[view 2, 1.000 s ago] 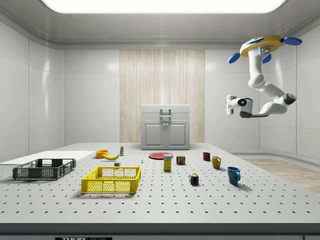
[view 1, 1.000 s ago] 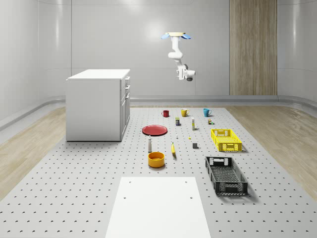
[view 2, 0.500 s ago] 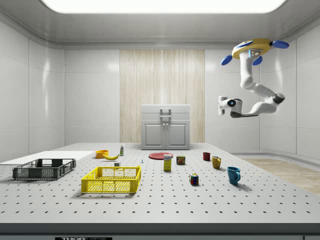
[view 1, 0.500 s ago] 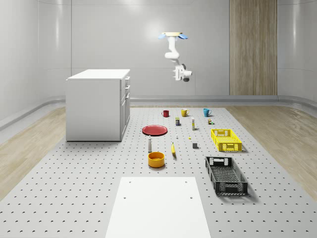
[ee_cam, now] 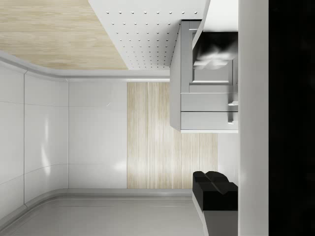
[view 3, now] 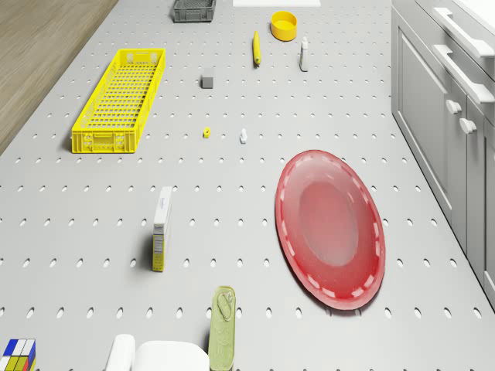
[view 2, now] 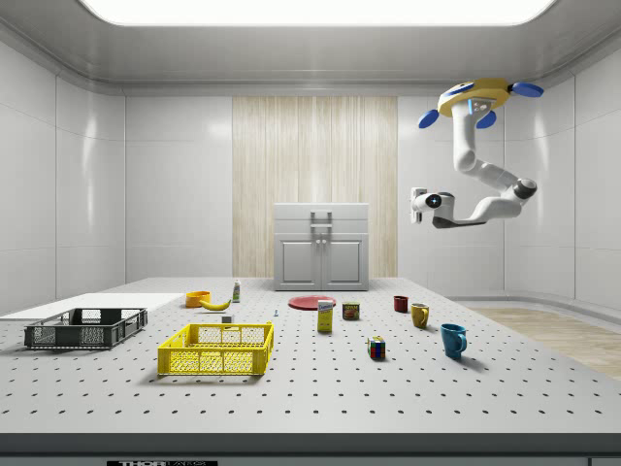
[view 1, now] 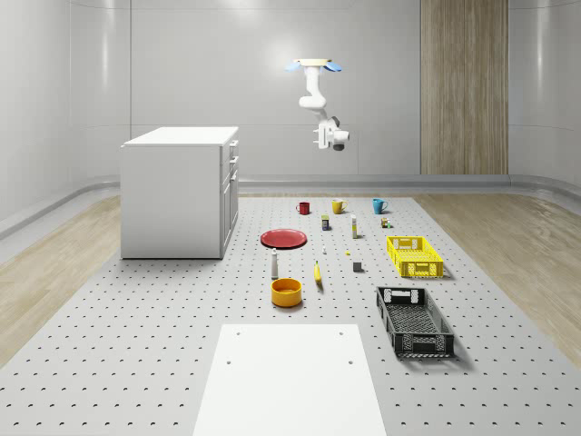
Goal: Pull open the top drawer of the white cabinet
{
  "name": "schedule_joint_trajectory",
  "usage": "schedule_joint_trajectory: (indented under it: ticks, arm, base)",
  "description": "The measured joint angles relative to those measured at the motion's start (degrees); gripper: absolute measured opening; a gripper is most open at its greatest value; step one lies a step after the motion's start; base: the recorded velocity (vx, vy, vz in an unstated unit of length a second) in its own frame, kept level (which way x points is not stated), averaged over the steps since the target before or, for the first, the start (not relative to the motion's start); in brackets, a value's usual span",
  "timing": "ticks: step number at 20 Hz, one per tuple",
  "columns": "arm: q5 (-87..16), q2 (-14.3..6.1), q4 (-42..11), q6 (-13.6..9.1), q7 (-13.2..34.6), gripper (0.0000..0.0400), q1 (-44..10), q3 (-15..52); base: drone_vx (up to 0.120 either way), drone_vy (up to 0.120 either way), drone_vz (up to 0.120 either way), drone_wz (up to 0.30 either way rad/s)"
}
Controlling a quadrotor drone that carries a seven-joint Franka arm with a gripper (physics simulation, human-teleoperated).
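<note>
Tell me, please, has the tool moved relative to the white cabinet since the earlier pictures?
Yes. In the side view the tool has shifted toward the white cabinet, and is level with its top.

Pegboard floor (view 1: 136, 345) under scattered objects

drone (view 2: 475, 97) hovering high | arm bent | pincer (view 2: 415, 205) level sideways

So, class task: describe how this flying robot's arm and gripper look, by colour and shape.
The drone is a yellow disc with blue rotors. Beneath it hangs a white, rounded, segmented arm with grey joints. The gripper is white, with a blue dot on the wrist.
</note>
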Motion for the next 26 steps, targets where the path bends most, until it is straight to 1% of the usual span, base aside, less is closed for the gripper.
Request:
schedule_joint_trajectory:
  ticks: [21,26]
  arm:
    - [-3.4,-4.4,-0.6,4.2,2.8,0.0305,4.6,-1.7]
    - [-4.1,-5.3,-0.7,5.0,3.4,0.0305,5.4,-2.0]
  base:
    - [0.12,-0.12,0.0,0.0]
    - [0.12,-0.008,0.0,0.0]
